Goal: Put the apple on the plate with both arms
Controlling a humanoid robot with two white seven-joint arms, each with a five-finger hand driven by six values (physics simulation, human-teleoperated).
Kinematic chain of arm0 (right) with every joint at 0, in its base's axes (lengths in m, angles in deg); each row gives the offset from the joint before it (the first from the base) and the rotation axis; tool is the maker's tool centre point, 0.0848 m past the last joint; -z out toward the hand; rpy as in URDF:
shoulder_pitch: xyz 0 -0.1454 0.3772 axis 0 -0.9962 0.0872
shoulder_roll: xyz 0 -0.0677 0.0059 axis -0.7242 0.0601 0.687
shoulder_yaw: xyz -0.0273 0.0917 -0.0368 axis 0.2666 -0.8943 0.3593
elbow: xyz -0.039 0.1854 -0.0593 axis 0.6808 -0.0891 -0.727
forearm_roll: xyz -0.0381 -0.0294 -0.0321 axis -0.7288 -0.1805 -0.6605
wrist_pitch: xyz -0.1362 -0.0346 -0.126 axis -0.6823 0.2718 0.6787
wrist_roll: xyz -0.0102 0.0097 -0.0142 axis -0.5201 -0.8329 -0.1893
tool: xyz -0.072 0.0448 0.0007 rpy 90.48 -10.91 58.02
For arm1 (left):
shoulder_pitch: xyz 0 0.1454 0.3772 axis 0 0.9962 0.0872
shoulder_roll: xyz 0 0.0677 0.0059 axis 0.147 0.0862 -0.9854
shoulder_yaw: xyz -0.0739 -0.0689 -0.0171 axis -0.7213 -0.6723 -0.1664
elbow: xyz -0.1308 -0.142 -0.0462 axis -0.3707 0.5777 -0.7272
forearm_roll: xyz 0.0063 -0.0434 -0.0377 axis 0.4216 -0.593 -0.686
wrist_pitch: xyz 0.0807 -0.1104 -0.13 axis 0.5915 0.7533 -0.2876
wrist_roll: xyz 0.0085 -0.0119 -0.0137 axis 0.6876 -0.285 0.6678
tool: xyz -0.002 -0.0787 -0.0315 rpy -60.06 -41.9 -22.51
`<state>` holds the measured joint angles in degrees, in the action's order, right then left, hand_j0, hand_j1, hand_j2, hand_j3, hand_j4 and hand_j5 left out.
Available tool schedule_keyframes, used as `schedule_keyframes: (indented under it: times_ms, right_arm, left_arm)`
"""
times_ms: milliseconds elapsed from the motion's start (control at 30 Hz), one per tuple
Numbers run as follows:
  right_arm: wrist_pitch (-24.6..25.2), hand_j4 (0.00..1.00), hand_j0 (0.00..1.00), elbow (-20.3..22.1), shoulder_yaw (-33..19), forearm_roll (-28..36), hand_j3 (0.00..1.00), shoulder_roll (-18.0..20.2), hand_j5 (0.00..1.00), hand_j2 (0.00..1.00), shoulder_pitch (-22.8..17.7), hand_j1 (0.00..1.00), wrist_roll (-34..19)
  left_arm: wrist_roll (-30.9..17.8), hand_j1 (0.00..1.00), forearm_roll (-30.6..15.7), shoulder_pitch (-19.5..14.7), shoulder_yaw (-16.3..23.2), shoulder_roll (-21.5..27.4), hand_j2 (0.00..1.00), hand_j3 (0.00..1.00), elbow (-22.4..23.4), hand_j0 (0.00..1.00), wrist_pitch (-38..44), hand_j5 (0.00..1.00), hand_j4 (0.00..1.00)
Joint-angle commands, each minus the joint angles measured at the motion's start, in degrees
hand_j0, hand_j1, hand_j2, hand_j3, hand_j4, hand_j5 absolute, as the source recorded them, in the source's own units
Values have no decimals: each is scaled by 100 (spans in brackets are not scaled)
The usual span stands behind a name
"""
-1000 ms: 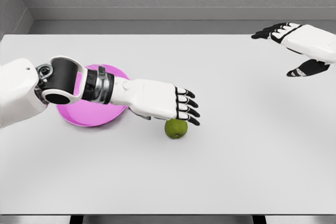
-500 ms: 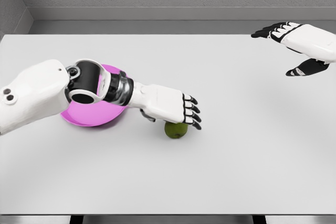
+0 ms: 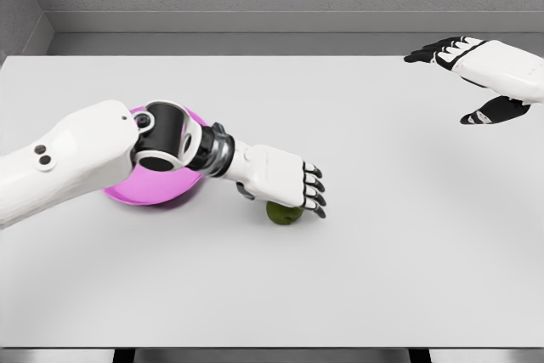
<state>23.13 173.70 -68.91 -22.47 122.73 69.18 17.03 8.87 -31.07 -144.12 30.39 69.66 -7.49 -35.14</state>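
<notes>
Our left hand (image 3: 285, 183) lies palm-down over the apple (image 3: 284, 213), fingers extended and only slightly curled, not visibly closed around it. The apple sits on the table (image 3: 357, 278) just right of the pink plate (image 3: 157, 197), partly hidden under the palm. Our right hand (image 3: 476, 74) hovers spread and empty, well away to the plate's far right. We judge the main risk is the apple rolling away if the fingers press down before wrapping it. Being nearly round, it has no clear long axis; we cannot see which way its stem points.
</notes>
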Motion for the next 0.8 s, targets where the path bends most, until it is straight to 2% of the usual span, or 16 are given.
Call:
schedule_keyframes:
  times_ms: [0, 67, 167, 433, 533, 633, 767]
  right_arm:
    - [8, 100, 100, 4, -1, 20, 100, 7, 100, 100, 0, 100, 3]
    - [8, 100, 100, 4, -1, 20, 100, 7, 100, 100, 0, 100, 3]
    - [8, 100, 100, 4, -1, 20, 100, -1, 100, 100, 0, 100, 3]
    - [8, 100, 100, 4, -1, 20, 100, 7, 100, 100, 0, 100, 3]
    - [8, 100, 100, 4, 8, 20, 100, -2, 100, 100, 0, 100, 3]
    - [8, 100, 100, 4, -1, 20, 100, -2, 100, 100, 0, 100, 3]
    - [8, 100, 100, 4, 8, 20, 100, -2, 100, 100, 0, 100, 3]
  left_arm:
    - [-10, 100, 50, 0, -2, -29, 100, 100, 1, 100, 10, 100, 100]
    - [-10, 100, 155, 0, -10, -29, 100, 100, 1, 100, 10, 100, 100]
    - [-353, 100, 147, 0, -10, -29, 100, 100, 1, 100, 10, 100, 100]
    - [-344, 100, 146, 0, 34, -38, 100, 100, 10, 100, 10, 100, 100]
    - [-336, 84, 146, 9, 34, -47, 84, 84, 28, 84, 10, 84, 84]
    - [-318, 53, 138, 9, 86, -55, 53, 53, 36, 53, 10, 53, 53]
    - [-300, 41, 146, 9, 113, -64, 41, 41, 54, 41, 10, 41, 41]
